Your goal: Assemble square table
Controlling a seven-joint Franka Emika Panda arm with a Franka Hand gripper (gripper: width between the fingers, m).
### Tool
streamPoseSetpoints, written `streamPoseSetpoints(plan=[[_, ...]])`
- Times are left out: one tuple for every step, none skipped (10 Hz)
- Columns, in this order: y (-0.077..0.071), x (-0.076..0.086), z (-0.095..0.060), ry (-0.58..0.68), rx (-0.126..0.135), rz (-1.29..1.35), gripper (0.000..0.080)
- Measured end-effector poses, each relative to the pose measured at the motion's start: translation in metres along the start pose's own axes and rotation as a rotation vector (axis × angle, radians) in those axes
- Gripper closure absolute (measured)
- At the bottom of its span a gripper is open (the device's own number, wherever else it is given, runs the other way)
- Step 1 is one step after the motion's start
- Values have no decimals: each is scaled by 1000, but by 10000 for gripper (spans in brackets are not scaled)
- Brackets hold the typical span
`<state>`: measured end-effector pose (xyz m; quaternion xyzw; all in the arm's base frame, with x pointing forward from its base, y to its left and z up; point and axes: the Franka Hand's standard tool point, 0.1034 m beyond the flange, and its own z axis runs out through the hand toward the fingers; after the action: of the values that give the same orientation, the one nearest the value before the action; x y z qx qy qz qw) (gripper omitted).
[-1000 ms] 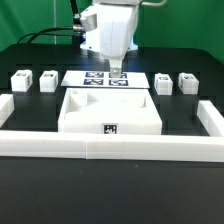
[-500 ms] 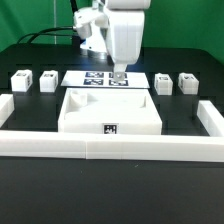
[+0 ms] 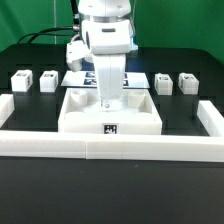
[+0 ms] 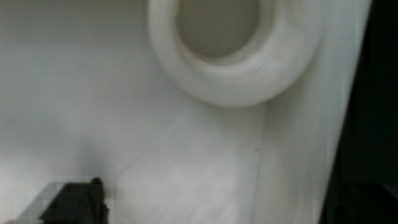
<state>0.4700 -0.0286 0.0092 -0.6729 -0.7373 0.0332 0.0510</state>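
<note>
The white square table slab (image 3: 110, 122) lies in the middle with its recessed panels up and a small tag on its near edge. My gripper (image 3: 105, 104) points straight down into the slab's recess, right at its surface. Two white leg blocks (image 3: 20, 80) (image 3: 48, 80) stand at the exterior view's left, and two more (image 3: 164, 83) (image 3: 187, 82) at its right. The wrist view is filled by the slab's white surface (image 4: 160, 150) with a raised round socket rim (image 4: 222, 75). One dark fingertip (image 4: 75, 202) shows at the picture's edge. The jaws look spread, with nothing held.
The marker board (image 3: 78, 77) lies behind the slab, partly hidden by my arm. A long low white border wall (image 3: 110, 149) runs along the front and up both sides. Cables hang behind the arm.
My gripper has come from above the marker board toward the front and down into the slab's recess. The slab and leg blocks have not moved.
</note>
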Motion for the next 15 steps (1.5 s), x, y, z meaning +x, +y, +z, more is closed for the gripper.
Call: streamPoseSetpoints(plan=[[0,0,0,0,-4,1,150],[0,0,0,0,-3,1,150],[0,0,1,0,-3,1,271],[0,-1,1,0,-2,2,418],[0,-1,1,0,-2,2,555],[0,-1,1,0,-2,2,700],[1,-1,0,-1,-9,3,700],[2,-1,-1,-1,-13,3,733],[2,-1,-1,-1,-14,3,733],[3,-2,-1,-2,-17,3,733],[3,-2,-1,-2,-18,3,733],[3,-2,-1,-2,-19,3,733],[3,-2,-1,-2,-19,3,733],[3,-2,-1,-2,-19,3,733],[5,3,-1,0,-22,30,732]])
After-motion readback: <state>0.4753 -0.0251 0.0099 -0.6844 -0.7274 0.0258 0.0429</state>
